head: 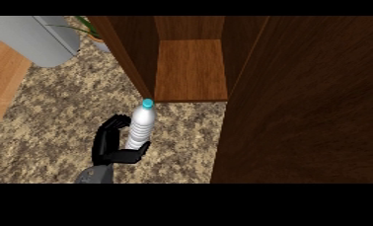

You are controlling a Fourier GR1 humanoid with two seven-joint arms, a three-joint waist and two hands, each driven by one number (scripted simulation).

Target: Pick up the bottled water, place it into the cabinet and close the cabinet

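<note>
Curling round the lower half of a water bottle point(141, 126), the fingers point(111, 125) of my left hand point(109, 143) grip it from the left, with the thumb crossing under its right side. It is a pale, see-through bottle with a turquoise cap point(148, 103), standing nearly upright with its top leaning a little to the right. It is over the speckled desk point(51, 121), just in front of the open cabinet point(193, 69), cap close to the bottom corner of the cabinet's left wall. My hand covers the base, so I cannot tell whether the bottle rests on the desk or is lifted off it. No label can be made out. My forearm is cut off at the lower edge. The dark wooden door point(299, 111) fills the right side and runs out of view. A grey object point(40, 40) at the top left is only partly in view, and green leaves point(89, 27) show beside it
</note>
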